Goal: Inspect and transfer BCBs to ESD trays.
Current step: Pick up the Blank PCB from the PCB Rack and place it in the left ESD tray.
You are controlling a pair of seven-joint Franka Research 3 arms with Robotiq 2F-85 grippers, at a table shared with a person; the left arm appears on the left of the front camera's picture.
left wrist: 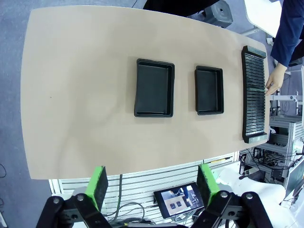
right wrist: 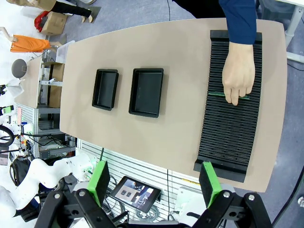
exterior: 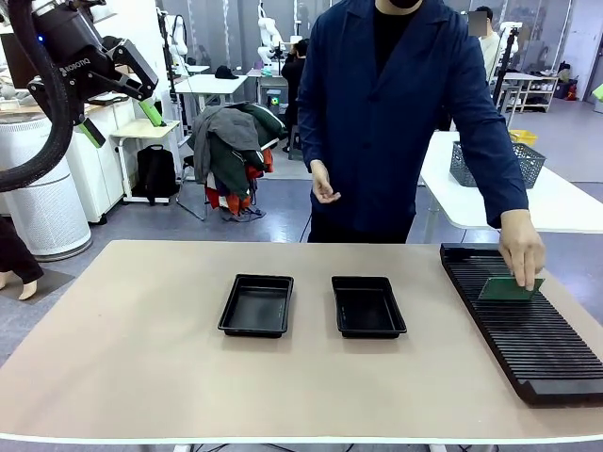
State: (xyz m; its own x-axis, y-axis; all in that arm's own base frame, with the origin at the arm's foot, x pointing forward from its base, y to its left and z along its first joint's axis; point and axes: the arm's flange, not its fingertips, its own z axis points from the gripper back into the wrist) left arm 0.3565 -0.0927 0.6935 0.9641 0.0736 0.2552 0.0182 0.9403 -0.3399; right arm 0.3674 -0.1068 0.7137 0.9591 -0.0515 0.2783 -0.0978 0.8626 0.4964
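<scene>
A thin green BCB [exterior: 510, 289] was held on edge by a hand [exterior: 521, 250] in the rack [exterior: 542, 353] at frame right. Two black ESD trays [exterior: 256, 304] were set centrally on the tabletop [exterior: 122, 348], bare surface around. The jaws of the left gripper [exterior: 121, 122] and right gripper [right wrist: 154, 183] were spread, grasping nothing.

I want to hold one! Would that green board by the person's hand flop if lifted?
Probably stiff: the board stands on edge in the rack without sagging. Likely light: one hand pinches just its top edge. It looks thin, so maybe fragile.
</scene>
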